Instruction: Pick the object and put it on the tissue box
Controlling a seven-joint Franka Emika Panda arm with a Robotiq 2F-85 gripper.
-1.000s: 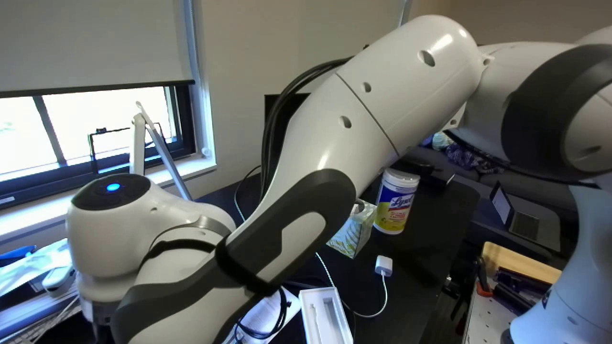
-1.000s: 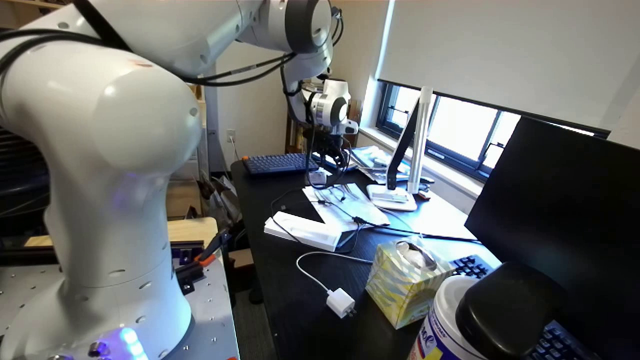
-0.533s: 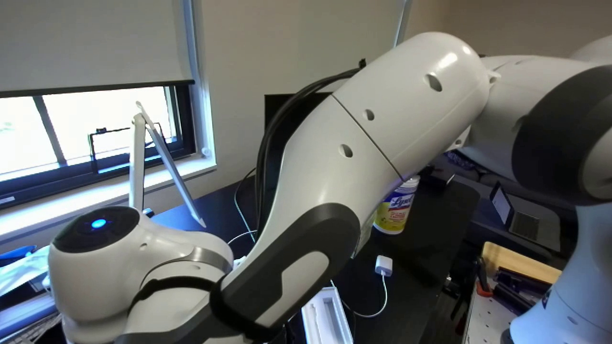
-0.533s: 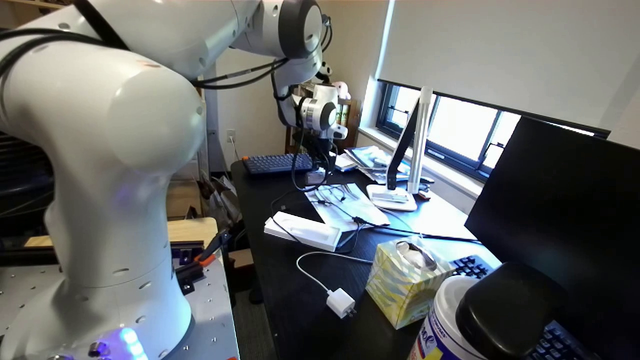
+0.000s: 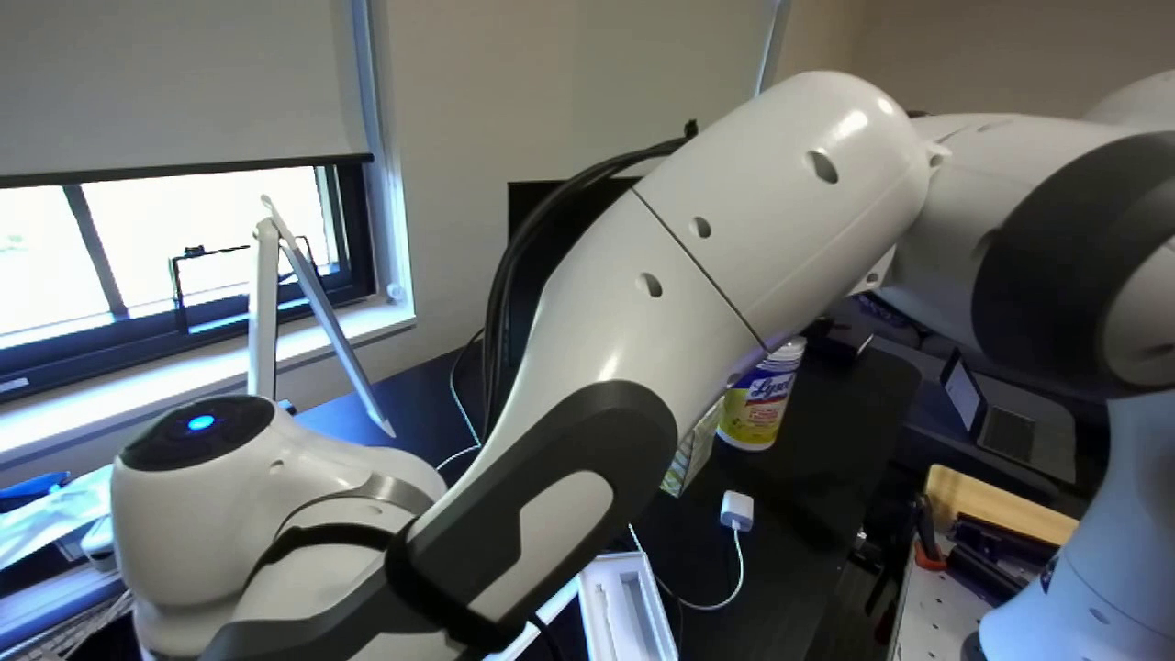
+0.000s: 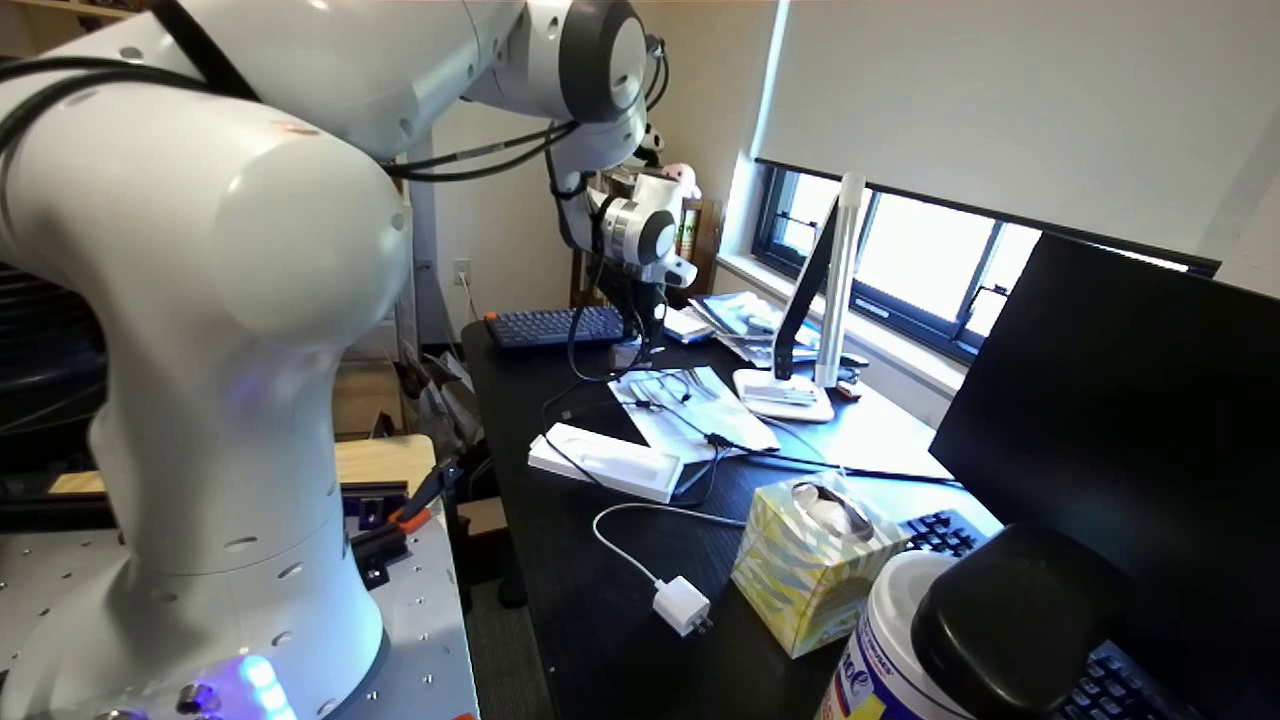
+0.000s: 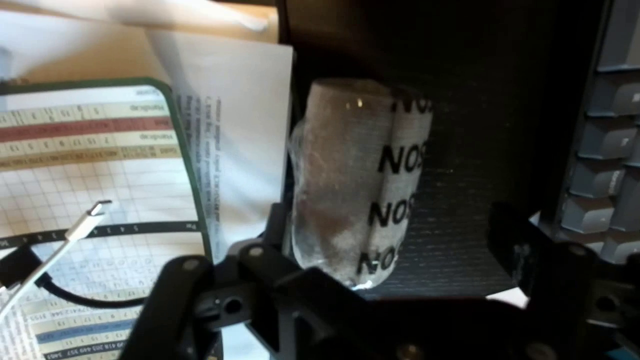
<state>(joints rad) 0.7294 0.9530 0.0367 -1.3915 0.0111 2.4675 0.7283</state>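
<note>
The object is a clear plastic-wrapped roll or pouch (image 7: 345,180) with black "NOS" lettering, lying on the dark desk in the wrist view. My gripper (image 7: 390,220) is open around its near end: the left finger is close beside it, the right finger stands well apart. In an exterior view the gripper (image 6: 648,335) is low over the desk, and the object (image 6: 625,355) shows partly beside it. The tissue box (image 6: 790,570), pale with yellow-green leaf pattern and white tissue on top, stands nearer that camera. It is mostly hidden behind the arm in an exterior view (image 5: 690,459).
A Lysol canister (image 5: 760,399) stands beside the tissue box. A white charger (image 6: 682,605) with cable, an open white box (image 6: 605,460), papers (image 6: 695,410) with cables and a lamp (image 6: 785,395) lie between. A keyboard (image 6: 555,328) is beside the object. A monitor (image 6: 1090,430) stands behind.
The arm and gripper have come down toward the object, mostly in the first half second, and shifted and tilted slightly since. The tissue box and other desk things have not moved.
</note>
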